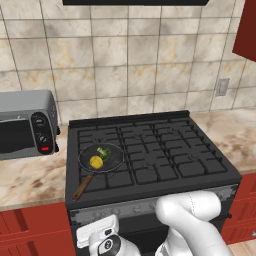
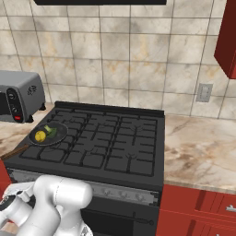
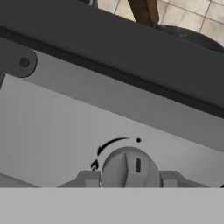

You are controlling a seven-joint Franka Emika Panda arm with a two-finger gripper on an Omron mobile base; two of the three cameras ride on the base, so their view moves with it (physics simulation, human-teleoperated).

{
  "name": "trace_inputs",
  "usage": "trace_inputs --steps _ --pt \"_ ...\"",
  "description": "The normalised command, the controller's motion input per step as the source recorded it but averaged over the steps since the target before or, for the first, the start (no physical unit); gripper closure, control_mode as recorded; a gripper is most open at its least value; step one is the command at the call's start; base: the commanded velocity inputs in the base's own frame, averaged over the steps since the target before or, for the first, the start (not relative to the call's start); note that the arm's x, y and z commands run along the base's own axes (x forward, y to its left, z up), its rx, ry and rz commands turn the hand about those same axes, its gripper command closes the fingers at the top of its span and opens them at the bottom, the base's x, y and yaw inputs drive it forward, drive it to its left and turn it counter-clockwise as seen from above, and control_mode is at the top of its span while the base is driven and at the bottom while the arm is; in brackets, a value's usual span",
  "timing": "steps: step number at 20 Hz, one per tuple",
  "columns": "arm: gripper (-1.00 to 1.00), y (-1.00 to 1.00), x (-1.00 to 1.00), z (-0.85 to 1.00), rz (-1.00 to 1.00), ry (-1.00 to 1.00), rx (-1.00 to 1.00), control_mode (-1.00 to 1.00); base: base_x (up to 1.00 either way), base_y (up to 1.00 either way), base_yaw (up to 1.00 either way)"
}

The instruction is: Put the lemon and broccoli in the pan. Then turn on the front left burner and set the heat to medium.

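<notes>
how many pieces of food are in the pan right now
2: the lemon lies in the pan toward its handle side, and the broccoli sits just behind it, toward the back of the stove. Nothing else shows inside.

Even, flat rendered light; soft shadow under pan; no glare; slight pixel blur throughout.

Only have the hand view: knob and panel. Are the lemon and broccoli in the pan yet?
Observer: Yes. The small yellow lemon and the green broccoli floret both lie in the round dark grey frying pan.
Operator: Pan on the correct burner?
Observer: It sits on the black front left burner, with its wooden handle pointing toward the stove's front edge.
Operator: Fingers look closed on the round grey knob here. Anything beside the stove?
Observer: A grey toaster oven stands on the counter to its left.
</notes>
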Motion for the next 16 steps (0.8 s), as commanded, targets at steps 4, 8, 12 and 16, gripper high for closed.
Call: trace_inputs --steps 4,8,12,16 --pt "1.00 0.00 0.00 -0.17 0.00 0.03 -0.28 -1.00 0.00 0.00 0.00" --pt "1.00 0.00 0.00 -0.19 0.00 0.04 -0.28 -1.00 0.00 0.00 0.00" --pt "1.00 0.00 0.00 -0.19 0.00 0.04 -0.28 -1.00 0.00 0.00 0.00" --pt "1.00 0.00 0.00 -0.16 0.00 0.02 -0.35 -1.00 0.00 0.00 0.00"
